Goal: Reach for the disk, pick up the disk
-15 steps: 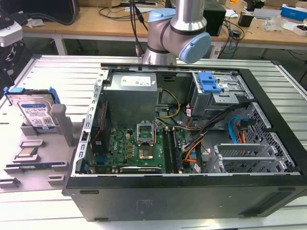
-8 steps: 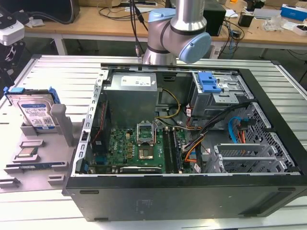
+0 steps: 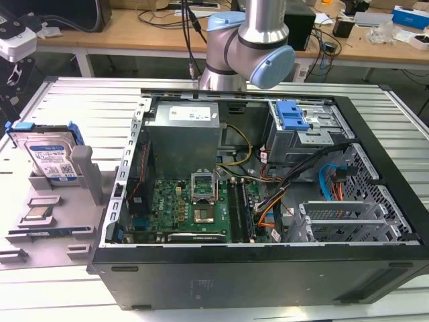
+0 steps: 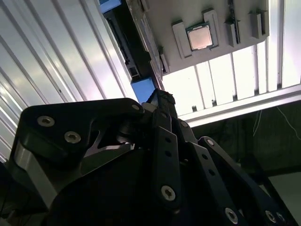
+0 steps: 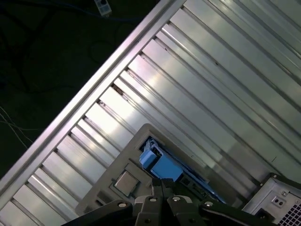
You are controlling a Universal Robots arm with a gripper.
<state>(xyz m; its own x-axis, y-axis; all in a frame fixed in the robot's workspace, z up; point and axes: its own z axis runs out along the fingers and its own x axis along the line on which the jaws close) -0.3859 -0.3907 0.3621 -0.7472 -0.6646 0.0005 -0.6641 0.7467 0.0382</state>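
The disk (image 3: pixel 47 158) is a silver hard drive with a white-and-blue label and a blue bracket. It stands tilted in a grey holder (image 3: pixel 80 176) at the exterior view's left. In the first wrist view its blue bracket end (image 5: pixel 160 165) shows just beyond my gripper (image 5: pixel 162 182). The second wrist view has the same blue edge (image 4: pixel 142 88) right past my gripper (image 4: pixel 161 96). The fingers meet at their tips, with nothing between them. I hang close to the disk and do not touch it.
An open computer case (image 3: pixel 375 201) fills the middle of the ribbed metal table (image 3: pixel 60 100), with a blue ribbed latch (image 3: pixel 293 115) on its drive cage. A small grey chip (image 3: pixel 38 215) (image 4: pixel 201 37) (image 5: pixel 125 181) lies on the holder near the disk. The arm's base (image 3: pixel 248 47) stands behind the case.
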